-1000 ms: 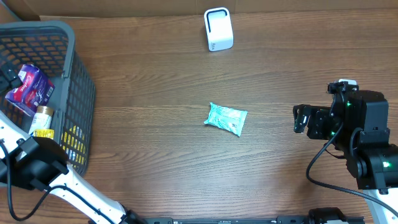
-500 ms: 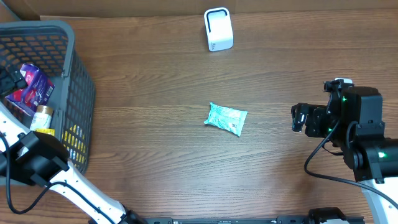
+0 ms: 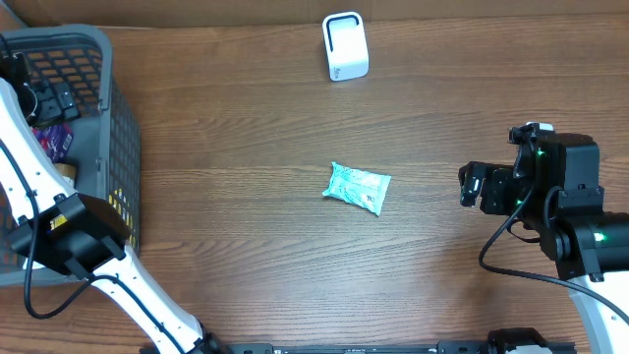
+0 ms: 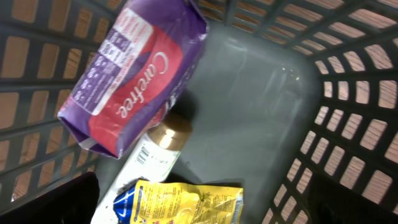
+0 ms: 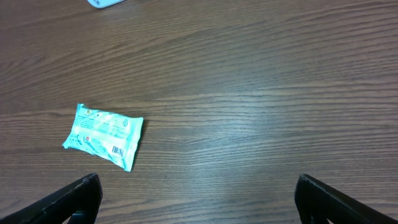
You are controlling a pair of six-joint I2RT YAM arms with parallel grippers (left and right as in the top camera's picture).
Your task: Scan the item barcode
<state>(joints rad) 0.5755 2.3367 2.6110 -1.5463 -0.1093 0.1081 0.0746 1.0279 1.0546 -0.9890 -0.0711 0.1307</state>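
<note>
- Table [image 3: 246, 246]: bare wood on every side of the teal packet [image 3: 358, 187], reachable from any direction.
- Lane from the right gripper [image 3: 475, 187] to the packet: unobstructed.
- White scanner [image 3: 345, 46]: upright at the far edge, well apart from the packet.
- Basket [image 3: 126, 147]: mesh walls allow entry from above only.
- Basket floor: purple pack [image 4: 137, 74], bottle [image 4: 160, 146] and yellow pouch [image 4: 180, 202] crowd one side; the other side is bare.
</note>
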